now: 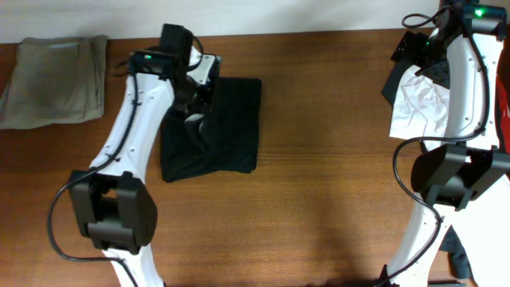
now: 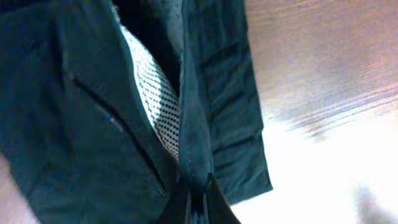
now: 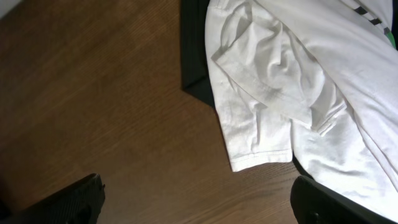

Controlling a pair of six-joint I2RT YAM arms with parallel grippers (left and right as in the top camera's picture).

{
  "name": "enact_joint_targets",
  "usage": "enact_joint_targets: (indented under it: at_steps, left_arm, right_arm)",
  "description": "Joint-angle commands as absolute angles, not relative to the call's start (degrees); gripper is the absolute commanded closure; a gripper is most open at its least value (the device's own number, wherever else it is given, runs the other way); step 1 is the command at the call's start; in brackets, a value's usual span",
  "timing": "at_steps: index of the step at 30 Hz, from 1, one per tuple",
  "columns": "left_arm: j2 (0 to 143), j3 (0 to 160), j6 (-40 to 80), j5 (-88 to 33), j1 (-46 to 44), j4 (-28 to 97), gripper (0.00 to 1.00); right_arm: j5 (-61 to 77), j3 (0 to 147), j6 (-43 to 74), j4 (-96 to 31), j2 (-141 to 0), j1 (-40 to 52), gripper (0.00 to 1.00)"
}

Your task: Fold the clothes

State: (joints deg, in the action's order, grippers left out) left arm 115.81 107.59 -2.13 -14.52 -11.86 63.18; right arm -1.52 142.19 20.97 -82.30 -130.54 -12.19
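Dark shorts (image 1: 235, 119), mesh-lined, folded rectangular, centre-left on wood-grain tabletop (image 1: 327, 167); left gripper (image 2: 196, 200) pinched on them. White crumpled T-shirt (image 3: 280, 93), upper right; right gripper (image 3: 196, 202) spread wide, holding nothing.

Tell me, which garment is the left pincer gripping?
The dark garment mid-table; the khaki garment lies folded far left, the white garment crumpled far right.

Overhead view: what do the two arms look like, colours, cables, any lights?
Both the left arm and right arm have glossy white links with bulky black joint housings. A thin black cable loops beside each one. A small green light glows near each wrist. In the right wrist view, the fingers are matte black.
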Motion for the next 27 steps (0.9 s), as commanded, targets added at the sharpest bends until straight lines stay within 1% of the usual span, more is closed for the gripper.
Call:
enact_joint_targets:
  at_steps: [1, 7, 13, 17, 18, 19, 20, 22, 23, 24, 27]
  left_arm:
    - [117.8, 108.8, -3.6, -15.6, -13.8, 61.5, 0.99]
    - [121.3, 108.8, -3.5, -15.9, -15.4, 59.6, 0.99]
    - [125.5, 108.8, -3.6, -20.9, -15.6, 56.3, 0.99]
    - [126.7, 108.8, -3.5, -21.3, -15.7, 54.6, 0.99]
    - [126.9, 108.8, -3.5, -21.3, -15.8, 54.2, 0.95]
    - [126.9, 108.8, -3.5, -21.3, -15.8, 54.0, 0.84]
    - [126.9, 108.8, -3.5, -21.3, -15.8, 53.7, 0.56]
    - [126.9, 108.8, -3.5, -21.3, -15.8, 53.4, 0.5]
    - [126.9, 108.8, -3.5, -21.3, -15.8, 53.3, 0.41]
    - [126.9, 108.8, -3.5, -21.4, -15.8, 53.3, 0.39]
    - [126.7, 109.4, -3.5, -22.8, -15.7, 53.9, 0.39]
  right_arm:
    - [-2.2, 142.3, 21.5, -82.3, -129.7, -12.0, 0.01]
    - [-2.2, 142.3, 21.5, -82.3, -129.7, -12.0, 0.01]
    - [-2.2, 142.3, 21.5, -82.3, -129.7, -12.0, 0.01]
    - [-2.2, 142.3, 21.5, -82.3, -129.7, -12.0, 0.01]
    - [-2.2, 142.3, 21.5, -82.3, -129.7, -12.0, 0.01]
    - [-2.2, 142.3, 21.5, -82.3, -129.7, -12.0, 0.01]
    - [-2.2, 142.3, 21.5, -82.3, -129.7, -12.0, 0.01]
    - [-2.2, 142.3, 21.5, -82.3, -129.7, -12.0, 0.01]
    - [-2.2, 142.3, 21.5, -82.3, -129.7, -12.0, 0.01]
    - [-2.2, 142.3, 21.5, -82.3, -129.7, -12.0, 0.01]
    - [-2.2, 142.3, 21.5, -82.3, -129.7, -12.0, 0.01]
